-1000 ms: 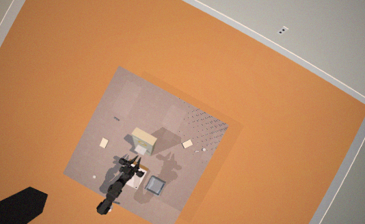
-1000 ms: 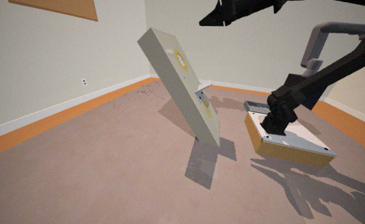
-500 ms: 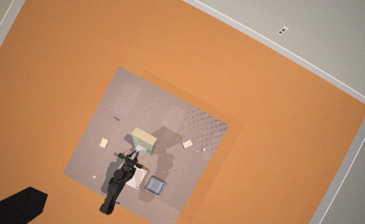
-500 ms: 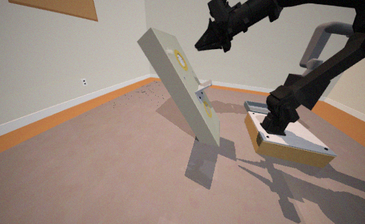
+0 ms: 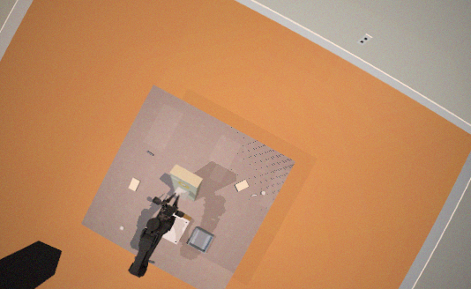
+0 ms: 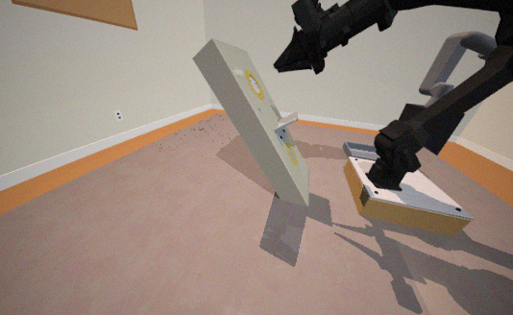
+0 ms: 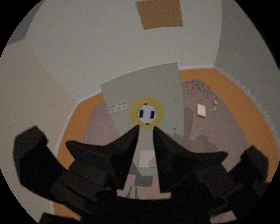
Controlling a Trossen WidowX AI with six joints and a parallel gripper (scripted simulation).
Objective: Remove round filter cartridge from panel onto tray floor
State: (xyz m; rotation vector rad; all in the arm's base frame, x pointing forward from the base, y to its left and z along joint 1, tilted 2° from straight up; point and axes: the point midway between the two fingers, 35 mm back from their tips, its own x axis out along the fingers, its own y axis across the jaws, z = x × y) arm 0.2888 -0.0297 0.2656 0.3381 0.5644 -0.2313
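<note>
- Service panel (image 6: 246, 139) – a pale slab leaning back, mid-mat.
- Filter cartridge (image 7: 145, 113) sits flush in the panel's upper yellow ring, its 2 dark slots showing.
- Gripper (image 6: 289, 60) hovers near the cartridge, apart from it – fingers partly drawn in, grasping nothing.
- Tray (image 5: 200, 239) lies toward the mat's near edge.

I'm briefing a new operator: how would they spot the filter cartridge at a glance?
Find the pale green service panel that leans back on the mat. Near its top sits a round pale cartridge in a yellow ring, with two dark slots showing in the wrist view. The lower yellow ring, beneath a small grey bracket, is not it.
</note>
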